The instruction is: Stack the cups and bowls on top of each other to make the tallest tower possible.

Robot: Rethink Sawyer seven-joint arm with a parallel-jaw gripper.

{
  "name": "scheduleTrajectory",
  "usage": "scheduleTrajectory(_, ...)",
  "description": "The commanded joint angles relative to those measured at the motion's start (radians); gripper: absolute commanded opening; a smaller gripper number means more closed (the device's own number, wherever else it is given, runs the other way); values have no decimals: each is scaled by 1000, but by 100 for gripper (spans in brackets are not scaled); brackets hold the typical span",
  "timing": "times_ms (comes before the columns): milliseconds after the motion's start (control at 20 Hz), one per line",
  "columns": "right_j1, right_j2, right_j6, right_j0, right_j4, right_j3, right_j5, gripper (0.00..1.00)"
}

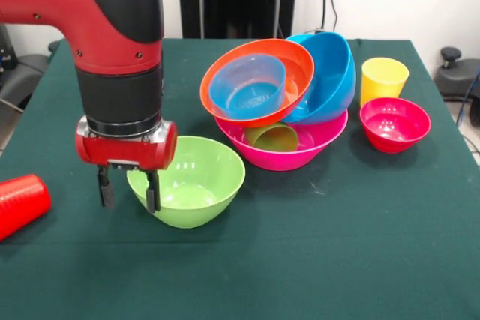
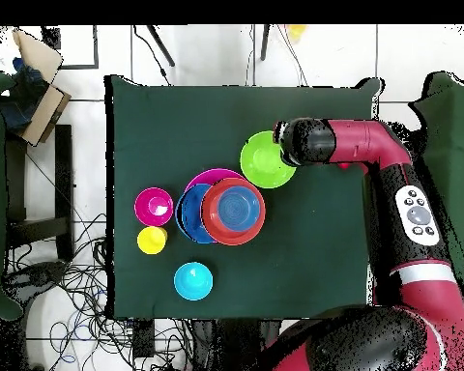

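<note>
dark green worktop [image 1: 337, 260] with a white wall and black cabling behind; cable clutter on the floor shows around it in the overhead view.

jaws [image 1: 129, 189] spread, fingers pointing down, at the near left rim of the lime green bowl [image 1: 191, 181]: one finger seems to be left of the bowl, the other in front of its wall. i can't tell yet whether either pad touches the plastic.

the tower [image 1: 281, 103] sits well off to the side of the jaws, past the lime bowl: pink bowl [image 1: 300, 151] as base, a green cup [image 1: 274, 137] lying in it, blue bowl [image 1: 330, 73] and orange bowl [image 1: 259, 80] tilted on top, small translucent blue bowl [image 1: 247, 88] nested in the orange one. yellow cup [image 1: 384, 76] and magenta bowl [image 1: 394, 124] lie beyond the tower. red cup [image 1: 21, 204] lies on its side on the opposite side of the jaws, near the worktop edge. cyan bowl [image 2: 193, 280] only shows in the overhead view.

step, as i judge it: pinch the lime rim, lift, carry to the tower. i'd want the rim seated deep between the fingers, since a glossy wall may slip or swing the bowl.

room: open worktop in front of the jaws. the stack is lopsided, so approach from above, not sideways.
</note>
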Motion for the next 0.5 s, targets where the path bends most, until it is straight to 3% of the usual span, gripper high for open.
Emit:
scheduleTrajectory(50,-26,-35,-189,-1,-72,93,-24,100)
scheduleTrajectory(500,-30,-26,-186,-1,-67,86,-10,100)
